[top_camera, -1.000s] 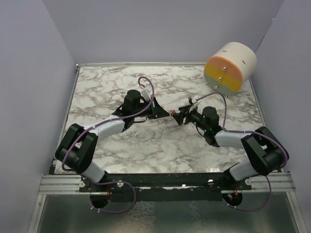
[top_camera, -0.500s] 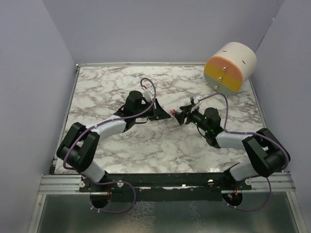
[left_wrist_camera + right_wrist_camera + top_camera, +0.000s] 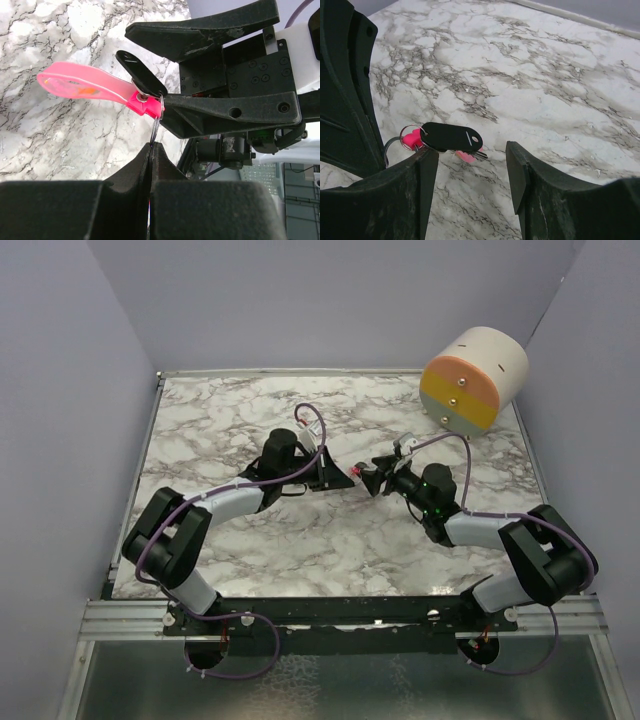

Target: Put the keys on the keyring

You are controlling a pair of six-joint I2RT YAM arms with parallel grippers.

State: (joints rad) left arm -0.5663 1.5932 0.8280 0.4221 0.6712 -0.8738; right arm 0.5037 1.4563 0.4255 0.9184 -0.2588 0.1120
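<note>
Seemingly threaded, unreleased: pink strip keyring [image 3: 85, 89] carries tiny black key [image 3: 136, 70] at four-o'clock; left gripper [image 3: 151, 149] jaws pinch its ring, right gripper [image 3: 469, 152] jaws gape.

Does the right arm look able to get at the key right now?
Probably yes: the right gripper stands open around the key, nothing between them; the left gripper pinches only the keyring.

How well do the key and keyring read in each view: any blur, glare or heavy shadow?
Top external: even light, but the keyring is only a pink speck. Left wrist: key and keyring sharp, near fingers almost black. Right wrist: key crisp, no glare on the marble table.
</note>
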